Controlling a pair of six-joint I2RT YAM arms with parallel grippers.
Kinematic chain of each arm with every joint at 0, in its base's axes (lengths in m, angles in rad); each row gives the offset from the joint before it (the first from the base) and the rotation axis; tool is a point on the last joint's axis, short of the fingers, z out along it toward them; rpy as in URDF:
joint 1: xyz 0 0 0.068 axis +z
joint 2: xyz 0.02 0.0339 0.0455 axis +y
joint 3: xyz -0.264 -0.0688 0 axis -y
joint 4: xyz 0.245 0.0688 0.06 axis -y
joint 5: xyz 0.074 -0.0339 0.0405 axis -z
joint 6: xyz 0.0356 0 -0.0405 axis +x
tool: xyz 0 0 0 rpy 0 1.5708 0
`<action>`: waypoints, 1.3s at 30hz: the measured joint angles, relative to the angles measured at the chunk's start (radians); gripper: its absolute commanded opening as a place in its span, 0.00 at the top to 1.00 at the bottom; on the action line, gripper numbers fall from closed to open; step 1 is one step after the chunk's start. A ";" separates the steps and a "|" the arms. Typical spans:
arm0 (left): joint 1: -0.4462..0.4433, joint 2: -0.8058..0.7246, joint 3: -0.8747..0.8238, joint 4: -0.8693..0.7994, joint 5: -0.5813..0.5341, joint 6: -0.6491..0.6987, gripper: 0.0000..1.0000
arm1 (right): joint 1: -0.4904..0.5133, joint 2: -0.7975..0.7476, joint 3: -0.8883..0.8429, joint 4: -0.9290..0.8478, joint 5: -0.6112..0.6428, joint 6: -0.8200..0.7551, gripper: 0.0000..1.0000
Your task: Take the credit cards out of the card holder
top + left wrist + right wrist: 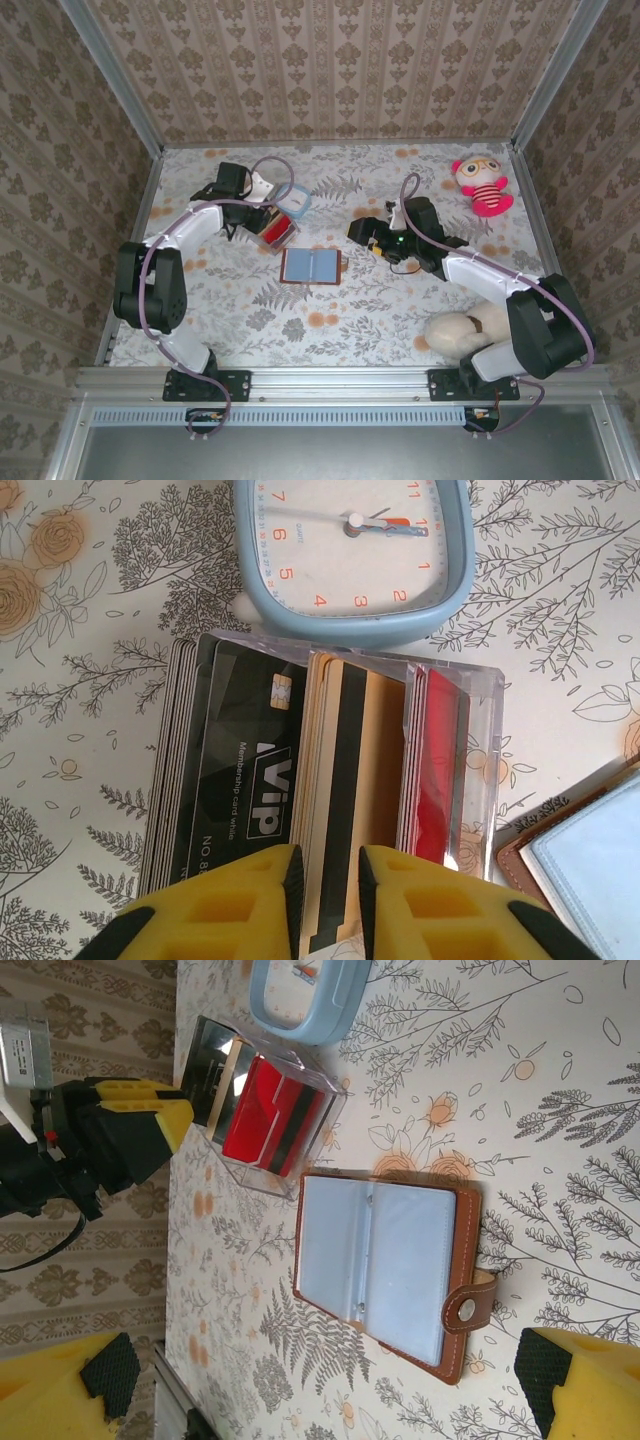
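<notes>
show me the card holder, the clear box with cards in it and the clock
card holder (405,1260), right wrist view, on its light blue inner page
clear box (484,740), left wrist view, on its clear right wall
clock (340,560), left wrist view, on the white dial

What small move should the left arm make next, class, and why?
Probably lift the left gripper straight up, away from the clear plastic box. Its jaws stand slightly apart above a black-striped gold card that sits among other cards in the box, so it seems free of the grip.
</notes>
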State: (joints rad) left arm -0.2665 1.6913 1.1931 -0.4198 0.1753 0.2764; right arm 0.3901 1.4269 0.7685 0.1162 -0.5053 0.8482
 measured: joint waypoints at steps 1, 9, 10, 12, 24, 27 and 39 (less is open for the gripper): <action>0.000 -0.003 0.000 0.000 0.000 -0.010 0.69 | 0.000 0.000 0.000 0.000 0.000 0.000 0.00; 0.001 -0.170 -0.007 0.015 0.024 -0.205 0.38 | 0.002 0.000 0.001 -0.006 0.002 -0.001 0.01; 0.001 -0.204 -0.015 0.027 0.031 -0.232 0.35 | 0.004 0.000 0.002 -0.010 0.005 -0.001 0.01; 0.002 -0.277 -0.049 0.056 0.049 -0.285 0.30 | 0.012 0.000 0.004 -0.021 0.012 -0.005 0.01; 0.014 -0.595 -0.312 0.117 0.113 -0.523 0.04 | 0.084 -0.042 0.077 -0.142 0.091 -0.074 0.00; 0.014 -0.656 -0.372 0.121 0.126 -0.573 0.00 | 0.119 -0.047 0.096 -0.166 0.124 -0.092 0.00; 0.019 -0.763 -0.607 0.208 0.169 -0.778 0.00 | 0.311 0.093 0.254 -0.299 0.314 -0.097 0.04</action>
State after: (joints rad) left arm -0.2470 0.9283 0.5861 -0.2119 0.3447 -0.5014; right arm 0.7010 1.5204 1.0222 -0.1829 -0.1917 0.7509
